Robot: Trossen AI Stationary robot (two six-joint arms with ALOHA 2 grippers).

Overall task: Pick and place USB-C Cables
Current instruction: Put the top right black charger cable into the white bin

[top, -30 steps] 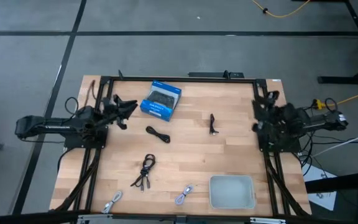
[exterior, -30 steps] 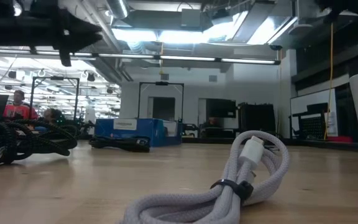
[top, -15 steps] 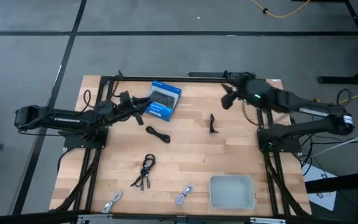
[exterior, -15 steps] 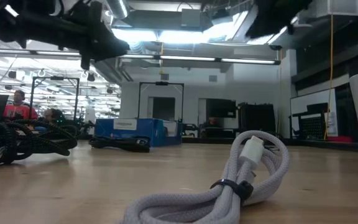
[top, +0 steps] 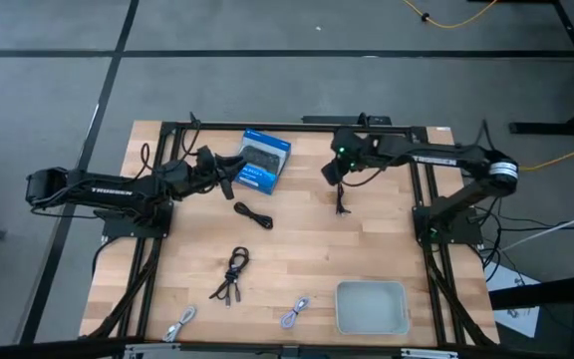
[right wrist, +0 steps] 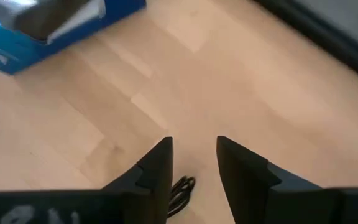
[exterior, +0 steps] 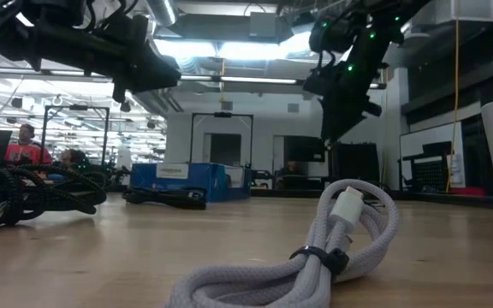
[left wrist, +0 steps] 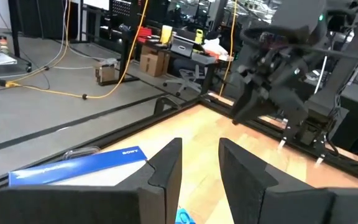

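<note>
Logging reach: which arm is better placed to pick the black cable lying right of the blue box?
Right. The right gripper is coming down toward that black cable, fingers open and framing it; the left gripper sits by the blue box.

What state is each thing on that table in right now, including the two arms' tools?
Left tool: open, empty, beside the blue box.
Right tool: open, empty, above a black cable.
Blue box: closed, flat on the table.
Black cable near the box: bundled, untouched.
Black cable lower left: bundled, untouched.
Two grey cables: bundled, at the near edge.
Tray: empty.
</note>
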